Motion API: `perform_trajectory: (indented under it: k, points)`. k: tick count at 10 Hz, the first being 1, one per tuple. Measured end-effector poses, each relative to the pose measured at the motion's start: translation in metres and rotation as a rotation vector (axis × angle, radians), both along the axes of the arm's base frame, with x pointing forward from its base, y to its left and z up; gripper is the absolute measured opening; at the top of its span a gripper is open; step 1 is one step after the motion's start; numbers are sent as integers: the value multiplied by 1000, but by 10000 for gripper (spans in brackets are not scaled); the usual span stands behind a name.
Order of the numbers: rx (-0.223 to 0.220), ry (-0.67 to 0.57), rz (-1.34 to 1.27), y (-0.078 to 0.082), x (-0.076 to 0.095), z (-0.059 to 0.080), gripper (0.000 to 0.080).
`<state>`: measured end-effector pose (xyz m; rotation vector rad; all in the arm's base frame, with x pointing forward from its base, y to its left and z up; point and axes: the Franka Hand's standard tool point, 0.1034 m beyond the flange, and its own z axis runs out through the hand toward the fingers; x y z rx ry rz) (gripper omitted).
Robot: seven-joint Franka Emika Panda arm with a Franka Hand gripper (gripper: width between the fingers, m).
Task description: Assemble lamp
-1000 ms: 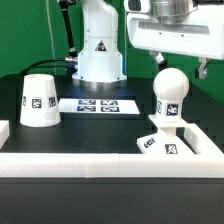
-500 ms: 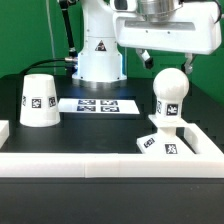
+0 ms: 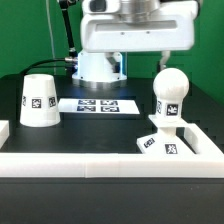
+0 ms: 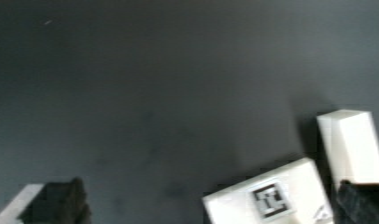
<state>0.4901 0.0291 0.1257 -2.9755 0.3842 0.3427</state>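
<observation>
The flat square base [image 3: 163,142] lies at the exterior view's right with the round bulb [image 3: 170,92] standing upright on it. The conical shade [image 3: 40,100] stands mouth down at the left. My gripper [image 3: 142,62] hangs open and empty high above the table, left of and above the bulb, touching nothing. In the wrist view the gripper [image 4: 212,202] shows two dark fingertips wide apart over dark table. A white tagged piece [image 4: 271,196] lies between them near one finger, and I cannot tell which part it is.
The marker board [image 3: 98,104] lies flat between the shade and the bulb. A white raised wall [image 3: 100,162] runs along the front, with a short piece [image 3: 3,128] at the left. The arm's white pedestal [image 3: 100,55] stands behind. A white bar [image 4: 355,145] shows in the wrist view.
My gripper has moved steadily toward the exterior view's left, from above the bulb to above the table's middle. The lamp parts have not moved.
</observation>
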Motion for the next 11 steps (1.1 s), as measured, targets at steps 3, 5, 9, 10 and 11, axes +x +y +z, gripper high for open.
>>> perform_trajectory:
  k: [3, 5, 9, 10, 11]
  points:
    - [-1, -1, -10, -15, 0, -1, 698]
    - [-2, -69, 122, -29, 7, 2, 698]
    - [-20, -262, 299, -82, -32, -8, 698]
    - [-20, -257, 294, -93, -36, -10, 698]
    - [-23, -260, 286, -97, -34, -9, 698]
